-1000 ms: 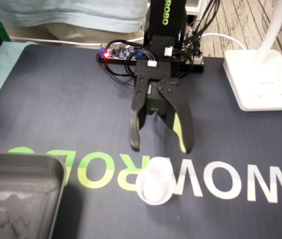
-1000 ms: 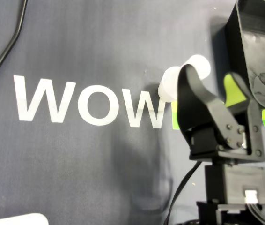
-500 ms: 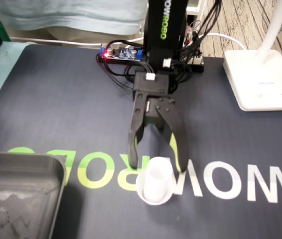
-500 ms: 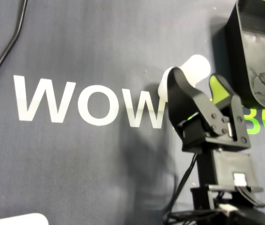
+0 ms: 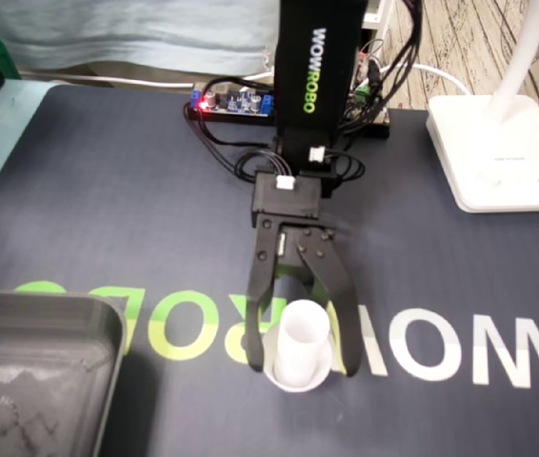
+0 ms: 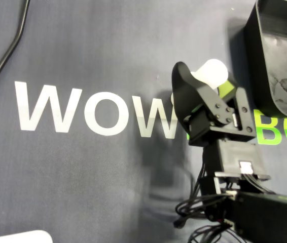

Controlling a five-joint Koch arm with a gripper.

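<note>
I am holding my fingers (image 5: 305, 366) spread wide, one on each side of the small white cup (image 5: 296, 345), not pinching anything. In the fixed view one black finger is coming down at the cup's 9 o'clock and the other at its 3 o'clock, both tips reaching low toward the dark mat (image 5: 136, 209) that is covering the tabletop. A sliver of gap is showing on each side, though I cannot tell for sure whether either finger is brushing the cup.

The cup is standing on end on the mat, sitting over the pale lettering (image 5: 460, 357) printed there, roughly in the middle of the word.

In the overhead view my fingers (image 6: 204, 83) are framing the cup (image 6: 212, 68) again: the black finger is curling past its 8 o'clock side and the finger with the green pad is lying at its 4 o'clock.

The grey tray (image 5: 108, 319) is resting on the mat at the cup's 9 o'clock in the fixed view, well apart from it; in the overhead view the same tray (image 6: 265, 55) is lying at the cup's 2 o'clock. A white lamp base (image 5: 498, 157) is standing at the cup's 1 o'clock in the fixed view, and a circuit board (image 5: 231, 100) with a red light glowing is sitting at 11 o'clock, behind my arm.
</note>
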